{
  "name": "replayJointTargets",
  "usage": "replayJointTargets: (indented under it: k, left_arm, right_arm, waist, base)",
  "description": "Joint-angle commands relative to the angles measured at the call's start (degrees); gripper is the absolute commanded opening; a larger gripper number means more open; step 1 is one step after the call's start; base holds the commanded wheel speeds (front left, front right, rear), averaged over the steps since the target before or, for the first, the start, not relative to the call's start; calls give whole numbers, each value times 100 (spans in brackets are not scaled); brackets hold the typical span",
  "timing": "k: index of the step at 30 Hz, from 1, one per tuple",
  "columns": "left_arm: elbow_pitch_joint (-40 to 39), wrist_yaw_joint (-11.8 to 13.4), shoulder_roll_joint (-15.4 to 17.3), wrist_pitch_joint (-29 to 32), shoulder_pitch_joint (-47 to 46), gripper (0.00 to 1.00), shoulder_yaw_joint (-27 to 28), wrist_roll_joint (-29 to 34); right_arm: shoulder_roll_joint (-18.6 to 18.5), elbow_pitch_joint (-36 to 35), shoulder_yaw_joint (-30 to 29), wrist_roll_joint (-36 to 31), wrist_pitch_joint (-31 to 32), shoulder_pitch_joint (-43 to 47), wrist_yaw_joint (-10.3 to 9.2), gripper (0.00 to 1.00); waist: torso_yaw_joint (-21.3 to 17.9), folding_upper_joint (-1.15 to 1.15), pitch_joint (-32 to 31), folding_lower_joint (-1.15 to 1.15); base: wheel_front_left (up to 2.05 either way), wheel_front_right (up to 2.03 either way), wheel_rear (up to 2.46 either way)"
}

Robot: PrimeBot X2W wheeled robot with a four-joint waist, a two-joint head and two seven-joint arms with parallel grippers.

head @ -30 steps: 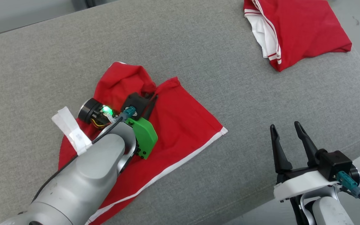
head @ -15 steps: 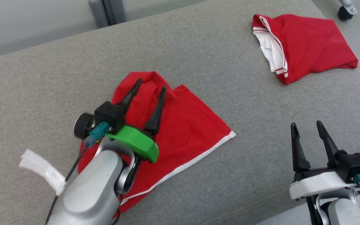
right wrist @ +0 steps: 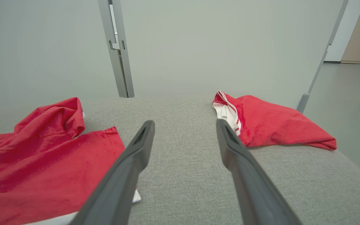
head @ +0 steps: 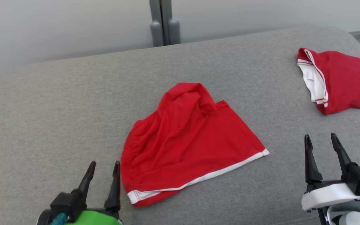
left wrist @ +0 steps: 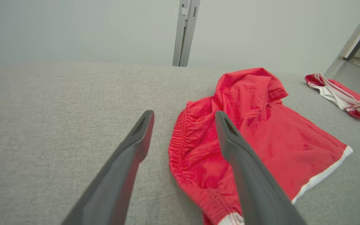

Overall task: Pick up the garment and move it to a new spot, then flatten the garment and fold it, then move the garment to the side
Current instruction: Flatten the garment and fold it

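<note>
My left gripper (head: pixel 105 163) hangs spread and empty, near left, just beside the garment (head: pixel 189 140), which lies rumpled on the sofa (head: pixel 58 109). My right gripper (head: pixel 320 136), near right, is spread too. Flattening looks in hand; next, pinch the bunched far fold and draw it out.

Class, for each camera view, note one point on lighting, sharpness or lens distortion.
Head view: soft, even light, barely any shadow round the red shorts; left wrist view: wide-angle lens makes the left gripper loom huge; right wrist view: same stretch on the right gripper.
</note>
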Motion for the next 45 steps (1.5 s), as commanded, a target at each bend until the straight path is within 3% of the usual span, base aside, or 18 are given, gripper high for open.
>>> replayJointTargets:
  k: [1, 10, 21, 37, 41, 45]
  left_arm:
    - [-38, -109, -39, 2, 257, 100, 175, 98]
    - [-32, -811, -500, 2, 1100, 100, 1155, 747]
    - [52, -991, -767, 2, 1228, 100, 1615, 1047]
    - [-33, -997, -759, 2, 1043, 100, 1228, 959]
    - [119, -997, -594, 334, 919, 100, 754, 802]
    - [-125, -998, -480, 929, 730, 100, 371, 368]
  right_arm:
    - [-14, 40, -25, -59, 2, 110, -9, 100]
    - [-13, 350, 35, -18, 2, 343, -9, 100]
    - [-15, 532, 297, 53, 3, 434, -9, 100]
    - [-14, 487, 377, 98, 3, 52, -9, 100]
    - [-46, 1118, 486, -182, 105, -249, -9, 100]
    - [-257, 1855, 676, -366, 899, -756, -9, 100]
  waist:
    - [553, 0, -433, 0]
    - [903, 0, -584, 0]
    - [870, 0, -603, 0]
    - [784, 0, -531, 0]
    - [755, 0, -457, 0]
    - [744, 0, -269, 0]
  base:
    - [0, 0, 0]
    - [0, 0, 0]
    - [0, 0, 0]
    - [0, 0, 0]
    - [0, 0, 0]
    - [0, 0, 0]
